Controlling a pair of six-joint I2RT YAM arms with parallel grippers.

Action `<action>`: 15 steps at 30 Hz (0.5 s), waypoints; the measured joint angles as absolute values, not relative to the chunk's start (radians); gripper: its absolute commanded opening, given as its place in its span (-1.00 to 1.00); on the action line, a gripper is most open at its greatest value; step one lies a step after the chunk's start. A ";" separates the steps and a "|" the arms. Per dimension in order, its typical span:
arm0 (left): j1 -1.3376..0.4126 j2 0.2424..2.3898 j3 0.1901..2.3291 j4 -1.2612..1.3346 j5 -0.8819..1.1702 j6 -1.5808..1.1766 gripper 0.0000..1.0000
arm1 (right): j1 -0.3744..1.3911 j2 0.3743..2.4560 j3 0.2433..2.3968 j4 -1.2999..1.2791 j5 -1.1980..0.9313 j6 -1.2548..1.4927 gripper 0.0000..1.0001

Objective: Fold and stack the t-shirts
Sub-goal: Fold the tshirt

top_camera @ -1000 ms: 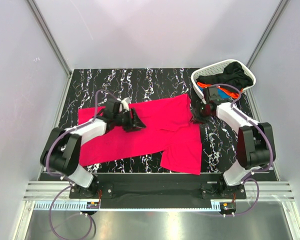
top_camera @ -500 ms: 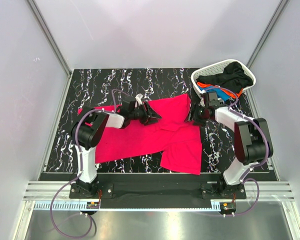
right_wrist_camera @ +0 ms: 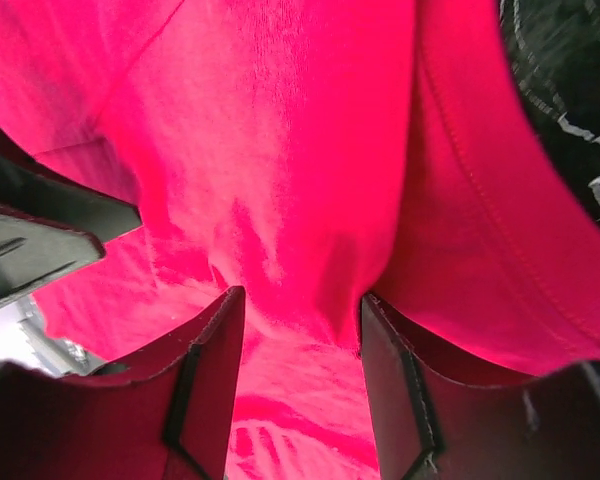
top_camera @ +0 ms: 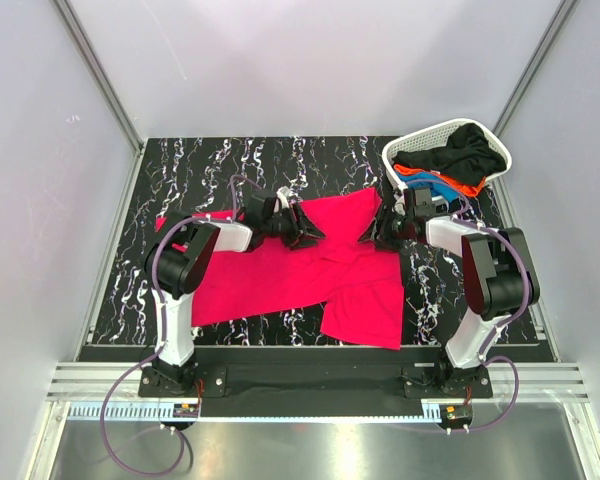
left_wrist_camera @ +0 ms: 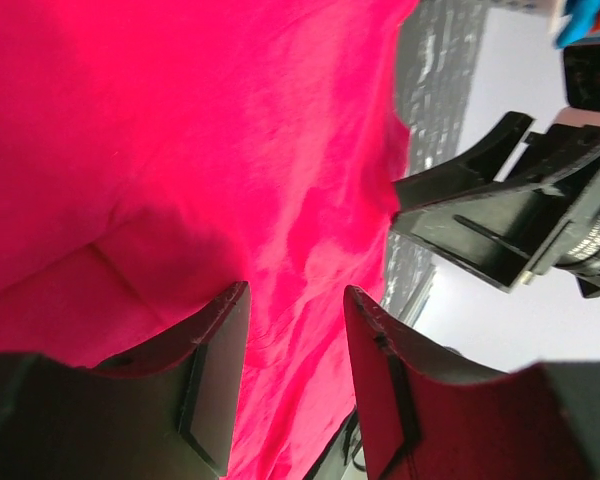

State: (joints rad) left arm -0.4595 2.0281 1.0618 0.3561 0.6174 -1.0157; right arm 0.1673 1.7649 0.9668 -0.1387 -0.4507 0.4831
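Moved: left gripper [top_camera: 315, 228] has swung right in the past second, from the left part of the pinkish-red t-shirt [top_camera: 280, 280] to its upper middle; right gripper [top_camera: 368, 232] has edged left onto the cloth's right border
Count: two grippers; one shirt on the table [top_camera: 230, 165]; one basket [top_camera: 389, 160] holding three more (black, orange and blue)
Left gripper: jaws apart, slack, poised over the red cloth; nothing pinched
Right gripper: jaws likewise parted, cloth showing between them, nothing held
Pinkish-red t-shirt: soft knit, folded in half lengthwise with shallow wrinkles; one sleeve hangs toward the near edge; a stitched hem shows in the right wrist view
Basket: white plastic lattice, oval, at the far right corner; black t-shirt [top_camera: 465, 150] heaped on top, orange t-shirt [top_camera: 412, 172] and blue t-shirt [top_camera: 442, 183] spilling over the near rim
Table: black, white-veined marble pattern
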 measured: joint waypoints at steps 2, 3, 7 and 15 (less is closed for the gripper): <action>-0.460 2.028 1.074 0.313 0.617 -0.990 -0.06 | 0.167 1.765 0.955 -0.124 -0.465 0.501 0.06; -0.460 2.028 1.084 0.287 0.618 -0.976 -0.06 | 0.167 1.765 0.950 -0.120 -0.470 0.513 0.04; -0.460 2.028 1.112 0.217 0.618 -0.930 -0.07 | 0.164 1.764 0.944 -0.108 -0.493 0.556 -0.11; -0.460 2.038 1.157 0.111 0.619 -0.866 -0.07 | 0.101 1.736 0.918 -0.096 -0.514 0.623 -0.44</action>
State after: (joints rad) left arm -0.4599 2.0380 1.1572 0.1108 0.6193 -0.8661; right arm 0.1009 1.7363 0.9176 -0.0963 -0.5140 0.6228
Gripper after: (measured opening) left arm 0.466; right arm 0.325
